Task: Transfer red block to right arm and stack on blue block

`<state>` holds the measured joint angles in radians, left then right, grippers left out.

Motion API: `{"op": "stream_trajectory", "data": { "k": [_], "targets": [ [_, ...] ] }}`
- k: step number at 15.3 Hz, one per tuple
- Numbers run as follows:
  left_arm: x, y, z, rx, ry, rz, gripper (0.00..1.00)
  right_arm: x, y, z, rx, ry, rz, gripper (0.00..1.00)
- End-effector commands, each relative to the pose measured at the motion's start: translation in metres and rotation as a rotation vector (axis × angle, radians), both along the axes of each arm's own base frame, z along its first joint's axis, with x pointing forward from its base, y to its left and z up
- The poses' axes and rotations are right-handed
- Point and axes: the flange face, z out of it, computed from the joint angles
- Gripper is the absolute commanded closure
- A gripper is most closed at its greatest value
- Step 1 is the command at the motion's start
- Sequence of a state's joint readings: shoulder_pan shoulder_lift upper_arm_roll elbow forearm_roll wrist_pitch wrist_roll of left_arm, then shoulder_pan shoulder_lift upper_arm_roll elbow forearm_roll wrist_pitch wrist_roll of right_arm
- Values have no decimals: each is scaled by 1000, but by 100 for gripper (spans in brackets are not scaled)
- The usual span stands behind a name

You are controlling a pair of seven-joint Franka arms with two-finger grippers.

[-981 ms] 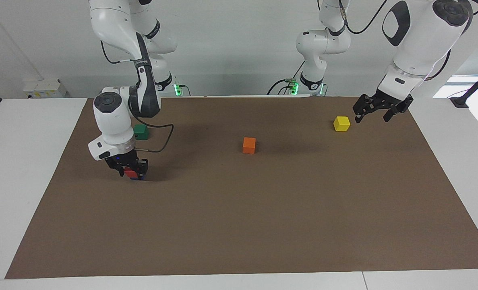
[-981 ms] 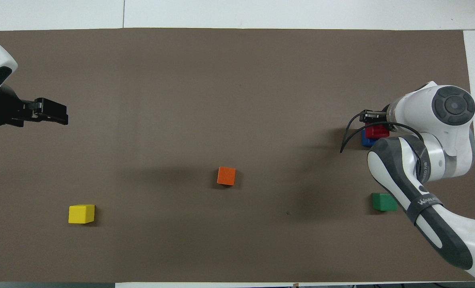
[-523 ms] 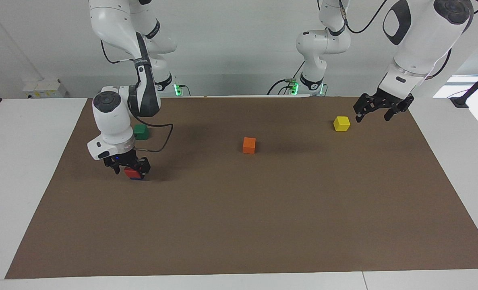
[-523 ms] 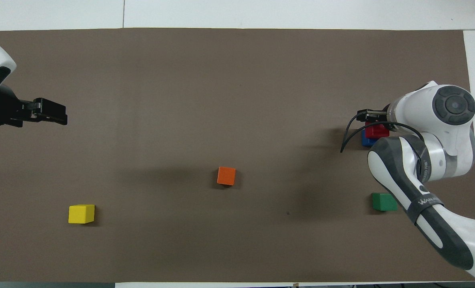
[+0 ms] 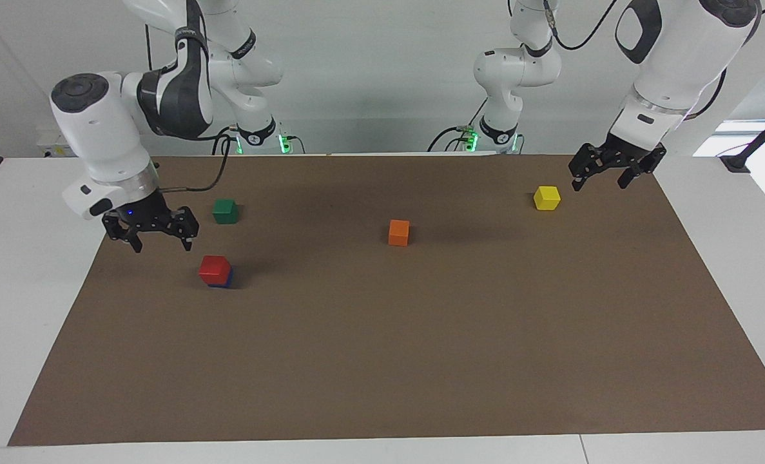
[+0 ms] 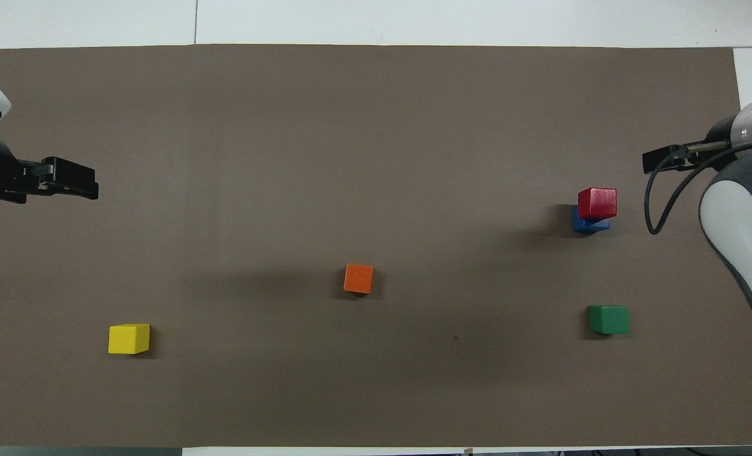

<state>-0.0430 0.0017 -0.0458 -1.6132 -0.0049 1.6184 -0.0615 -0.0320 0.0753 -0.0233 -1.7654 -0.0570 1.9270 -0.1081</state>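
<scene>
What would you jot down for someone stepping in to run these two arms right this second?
Right gripper: open, holding nothing, raised over the mat's edge at its own end of the table, beside the stack.
Left gripper: open, holding nothing, waiting in the air near the yellow block.
Red block: sits on the blue block, slightly offset, farther from the robots than the green block.
Done: handover and stacking, block let go.
Left: nothing but parking the right arm.
</scene>
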Motion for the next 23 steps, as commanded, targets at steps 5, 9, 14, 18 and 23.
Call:
{"op": "stream_trajectory", "data": {
  "k": [5,9,14,18,23],
  "targets": [
    [-4,3,4,-6,6,-8,0,-56,5,86,41,107,12,0],
    [-4,4,4,-7,6,-6,0,-77,4,117,50,178,8,0],
    [-4,4,4,-7,6,-6,0,-84,-11,121,44,203,-18,0],
    [-4,4,4,-7,6,-6,0,-96,-15,121,49,199,-18,0],
    [-4,4,4,-7,6,-6,0,-88,-17,120,44,165,-20,0]
  ]
}}
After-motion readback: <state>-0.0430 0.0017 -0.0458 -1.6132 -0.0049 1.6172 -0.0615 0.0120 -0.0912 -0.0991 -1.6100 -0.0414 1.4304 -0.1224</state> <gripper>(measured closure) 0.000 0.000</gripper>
